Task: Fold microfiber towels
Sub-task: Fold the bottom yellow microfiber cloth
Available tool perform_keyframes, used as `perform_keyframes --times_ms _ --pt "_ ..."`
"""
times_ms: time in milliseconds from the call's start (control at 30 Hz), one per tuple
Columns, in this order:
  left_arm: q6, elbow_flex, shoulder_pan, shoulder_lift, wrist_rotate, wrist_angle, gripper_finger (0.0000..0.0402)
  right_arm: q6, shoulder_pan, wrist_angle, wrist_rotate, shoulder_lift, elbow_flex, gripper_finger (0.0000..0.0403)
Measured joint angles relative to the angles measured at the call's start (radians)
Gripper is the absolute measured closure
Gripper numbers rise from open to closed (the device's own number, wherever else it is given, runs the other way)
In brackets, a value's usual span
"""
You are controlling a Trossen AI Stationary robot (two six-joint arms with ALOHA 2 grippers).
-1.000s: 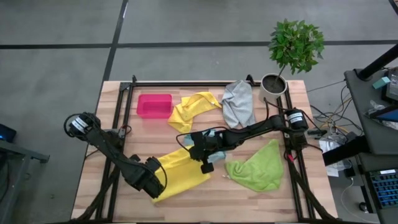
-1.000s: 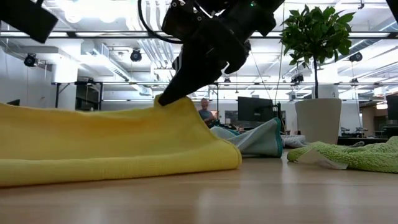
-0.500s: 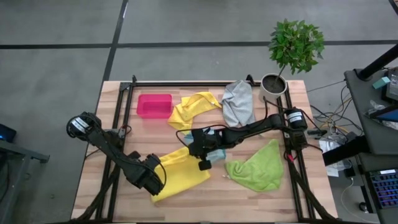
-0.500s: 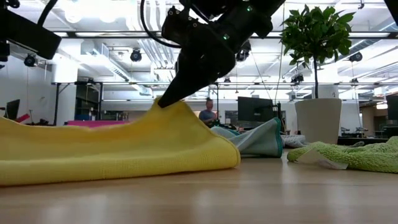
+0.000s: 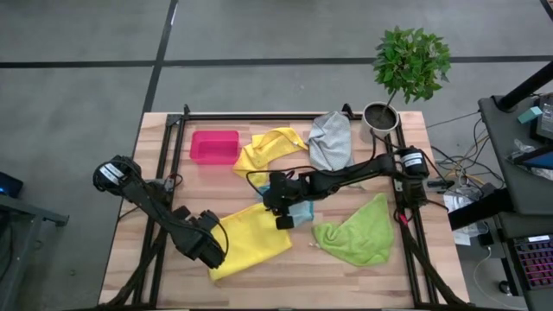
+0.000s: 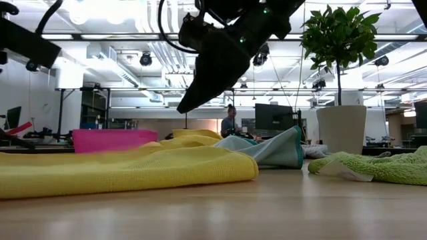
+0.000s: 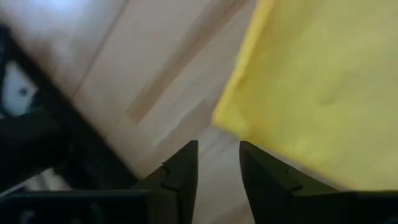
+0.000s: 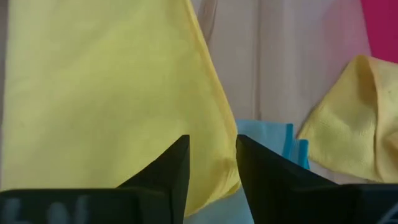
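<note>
Inventory, left to right, placed against the folded yellow towel (image 5: 252, 240) lying flat at the table's front centre.

1. My left gripper (image 5: 210, 250): at that towel's left edge, just off the cloth. Fingers (image 7: 184, 167) stand narrowly parted, nothing between them; bare wood shows in the gap. Half a second ago it was shut on this edge.

2. Table (image 5: 155, 181): bare wood left of the towel, between it and the black frame rail. More open wood along the front edge below the towel.

3. Pink bin (image 5: 213, 146): behind the towel, well apart, near the rear left.

4. Folded yellow towel: a second ago its far side was drawn up into a peak; now it lies low and level in the low view (image 6: 127, 170).

5. Second yellow towel (image 5: 270, 149): crumpled, behind the first, just beside the bin.

6. My right gripper (image 5: 282, 211): above the towel's far right corner, lifted clear of it. Fingers (image 8: 166, 168) slightly apart, empty. It pinched the raised fold before; it has let go.

7. Light blue towel (image 5: 301, 210): touching the yellow towel's right corner, partly under my right arm.

8. Grey towel (image 5: 331, 142): behind and right, well apart.

9. Lime green towel (image 5: 359, 231): right of the yellow towel, a strip of bare wood between them.

10. Potted plant (image 5: 406, 73): far rear right corner.
</note>
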Motion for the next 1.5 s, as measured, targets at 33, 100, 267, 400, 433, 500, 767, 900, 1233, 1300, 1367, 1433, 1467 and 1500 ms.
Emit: perform_keyframes --times_ms 33,100,267,400,433,500,767,900,1233,1300,1367,1433,1467,1500 --pt "0.0 0.0 0.0 0.0 0.011 -0.008 0.0291 0.001 0.003 -0.009 -0.001 -0.005 0.0 0.0282" --pt "0.001 0.0 0.0 0.0 0.017 -0.005 0.0287 0.002 0.008 -0.03 -0.001 -0.009 0.0 0.0286" --pt "0.065 0.007 -0.001 0.0 0.017 0.123 0.029 0.002 0.034 -0.072 -0.003 -0.021 -0.006 0.03" --pt "0.179 0.002 -0.01 0.0 -0.009 0.342 0.0304 0.04 0.06 -0.072 -0.003 -0.028 -0.013 0.0312" --pt "0.206 -0.002 -0.012 0.0 -0.023 0.399 0.0308 0.063 0.066 -0.075 -0.005 -0.029 -0.016 0.0315" --pt "0.254 -0.016 -0.013 0.0 -0.056 0.52 0.0315 0.133 0.075 -0.074 -0.008 -0.029 -0.02 0.0319" --pt "0.249 -0.077 -0.012 0.018 -0.142 0.666 0.0335 0.323 0.113 -0.084 -0.039 -0.029 -0.076 0.0295" --pt "0.189 -0.118 -0.012 0.03 -0.106 0.664 0.0345 0.342 0.123 -0.093 -0.033 -0.03 -0.084 0.0282" --pt "0.132 -0.159 -0.013 0.015 0.04 0.656 0.037 0.274 0.1 -0.104 0.237 -0.03 -0.133 0.0305" --pt "0.131 -0.159 -0.013 0.012 0.048 0.652 0.0374 0.268 0.083 -0.069 0.241 -0.029 -0.16 0.0314" --pt "0.13 -0.16 -0.013 0.01 0.072 0.639 0.0377 0.262 0.065 -0.036 0.241 -0.026 -0.19 0.0324" --pt "0.131 -0.16 -0.013 0.01 0.078 0.637 0.0377 0.258 0.044 0.018 0.241 -0.025 -0.229 0.0332" --pt "0.131 -0.16 -0.013 0.01 0.079 0.637 0.0378 0.251 0.03 0.048 0.241 -0.025 -0.251 0.0337" --pt "0.131 -0.16 -0.013 0.01 0.079 0.638 0.0378 0.25 0.018 0.071 0.241 -0.025 -0.27 0.034"
